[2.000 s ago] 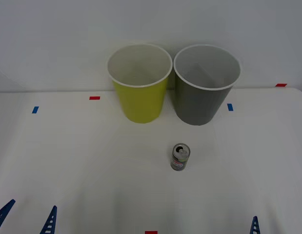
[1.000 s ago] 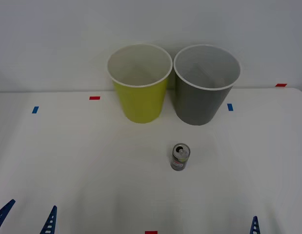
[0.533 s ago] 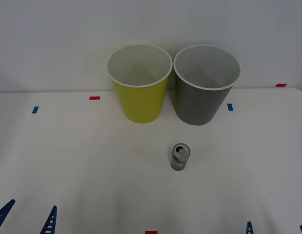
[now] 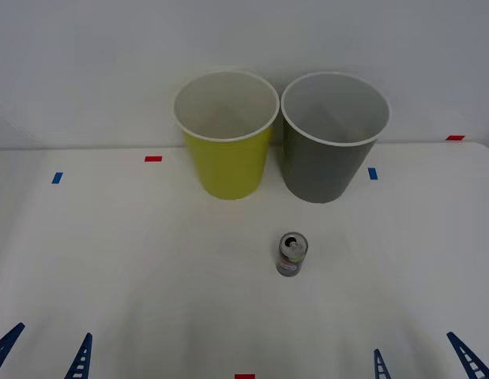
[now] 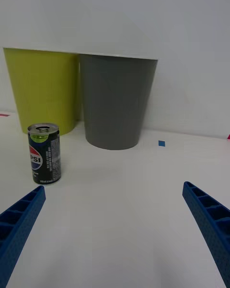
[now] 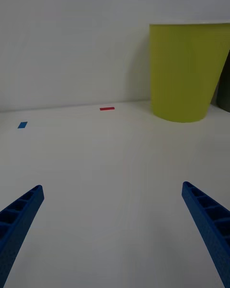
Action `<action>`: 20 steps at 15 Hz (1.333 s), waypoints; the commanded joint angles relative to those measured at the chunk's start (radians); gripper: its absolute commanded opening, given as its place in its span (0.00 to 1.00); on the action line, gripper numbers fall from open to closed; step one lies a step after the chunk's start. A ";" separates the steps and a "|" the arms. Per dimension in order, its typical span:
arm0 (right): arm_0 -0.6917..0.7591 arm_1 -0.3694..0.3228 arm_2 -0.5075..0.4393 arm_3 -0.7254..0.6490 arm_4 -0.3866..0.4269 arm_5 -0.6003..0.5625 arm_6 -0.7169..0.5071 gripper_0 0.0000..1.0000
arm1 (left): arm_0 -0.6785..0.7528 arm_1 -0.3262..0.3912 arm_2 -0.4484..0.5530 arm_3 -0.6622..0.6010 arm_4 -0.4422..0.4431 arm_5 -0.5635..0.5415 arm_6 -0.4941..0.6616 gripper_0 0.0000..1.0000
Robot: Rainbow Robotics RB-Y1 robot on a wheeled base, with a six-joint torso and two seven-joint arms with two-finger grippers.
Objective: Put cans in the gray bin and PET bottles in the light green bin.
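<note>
Table (image 4: 133, 260) white, tape marks (image 4: 153, 159); blank wall (image 4: 86, 63) behind.

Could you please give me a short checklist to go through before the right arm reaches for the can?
1. Can upright on the table, apart from both bins: ok.
2. Right end effector open, at the near table edge, wide enough for the can: ok.
3. Path from the right end effector to the can free of other things: ok.
4. Gray bin upright, mouth open, just beyond the can: ok.
5. Light green bin beside the gray one, not between can and gray bin: ok.
6. Left end effector open, parked at the near left edge, clear of the route: ok.
</note>
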 commanded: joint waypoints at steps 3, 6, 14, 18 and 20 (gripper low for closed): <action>-0.136 -0.113 0.084 0.000 -0.071 0.085 0.022 1.00 | 0.000 0.000 0.000 0.000 0.000 0.000 0.000 1.00; -0.192 -0.109 0.097 0.000 -0.077 0.147 0.037 1.00 | 0.000 0.000 0.000 0.000 0.000 0.000 0.000 1.00; -0.271 -0.058 0.136 0.040 -0.093 0.176 0.073 1.00 | 0.000 0.000 0.000 0.000 0.000 0.000 0.000 1.00; -0.354 -0.009 0.140 0.094 -0.080 0.200 0.094 1.00 | 0.000 0.000 0.000 0.000 0.000 0.000 0.000 1.00; -0.397 0.012 0.133 0.124 -0.079 0.216 0.099 1.00 | 0.000 0.000 0.000 0.000 0.000 0.000 0.000 1.00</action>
